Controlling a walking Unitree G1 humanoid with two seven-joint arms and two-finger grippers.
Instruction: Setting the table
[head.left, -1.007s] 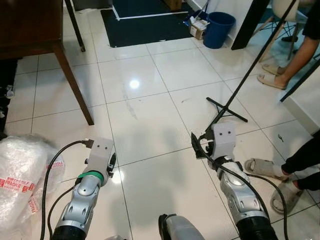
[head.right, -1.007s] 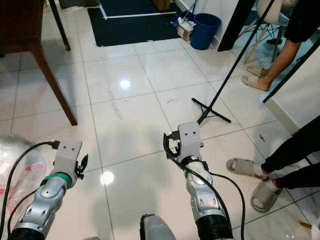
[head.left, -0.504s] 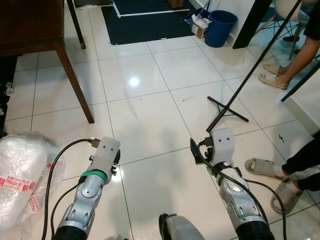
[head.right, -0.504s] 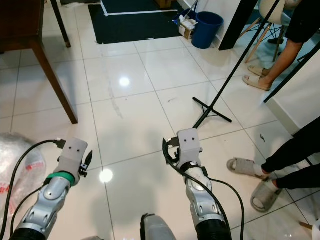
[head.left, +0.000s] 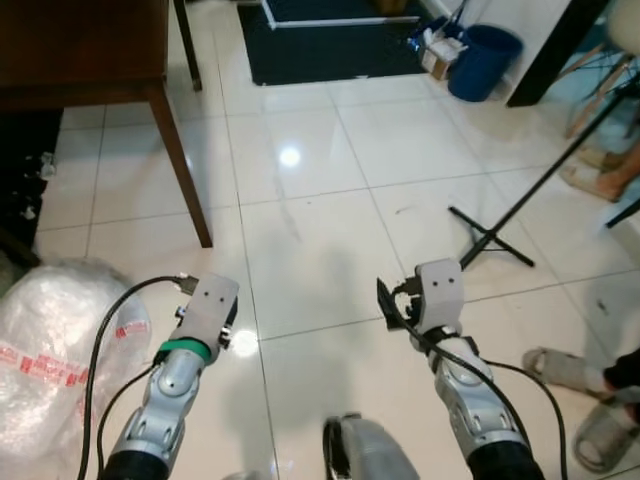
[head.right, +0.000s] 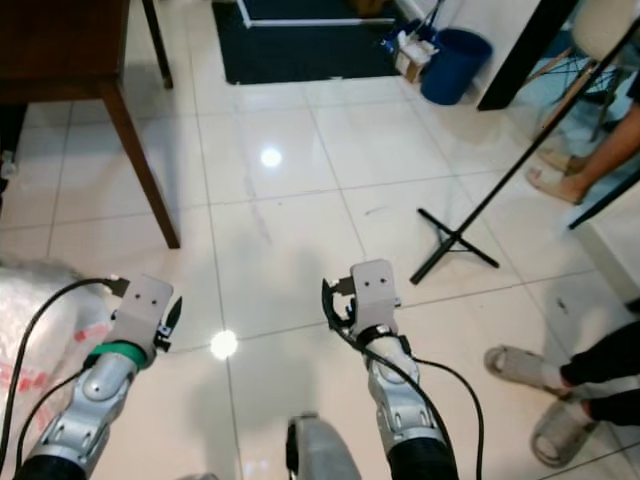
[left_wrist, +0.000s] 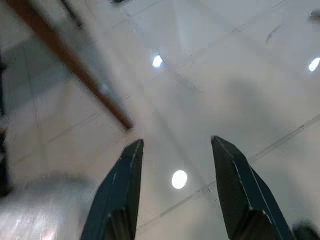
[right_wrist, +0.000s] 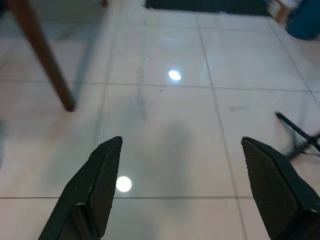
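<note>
Left gripper (left_wrist: 172, 192): fingers spread apart, nothing between them; held low over the floor (head.left: 320, 230), pointing forward.
Right gripper (right_wrist: 187, 192): fingers spread wide, holding nothing; also low over the floor, pointing forward.
Table (head.left: 90, 60): dark wood, ahead and to the robot's left; one leg (head.left: 180, 165) stands on the tiles between the table top and the left arm. The top surface is partly in frame, and nothing is seen lying on that part.
Tableware: no plates, cutlery or cups visible anywhere.
Key relation: the table lies forward-left of both grippers; the left gripper is the nearer one, the right gripper is well apart from it. The visible table edge runs level in the upper-left corner of the view only.
Step in hand: judged as approach; the robot stands on open floor, not yet at the table, with both grippers unloaded.
Next move, judged: turn left and close on the table, or first locate the items to set.
Bag (head.left: 45, 350): clear plastic wrap with red tape, on the floor just beside the left arm.
Stand (head.left: 500, 235): black tripod foot and slanted pole, forward-right of the right gripper.
Bin (head.left: 483, 62): blue, far right near the dark mat (head.left: 330, 45).
Person: slippered feet (head.left: 590, 400) at the right edge, near the right arm.
Hazard, judged: the table leg and the bag crowd the left-hand path.
</note>
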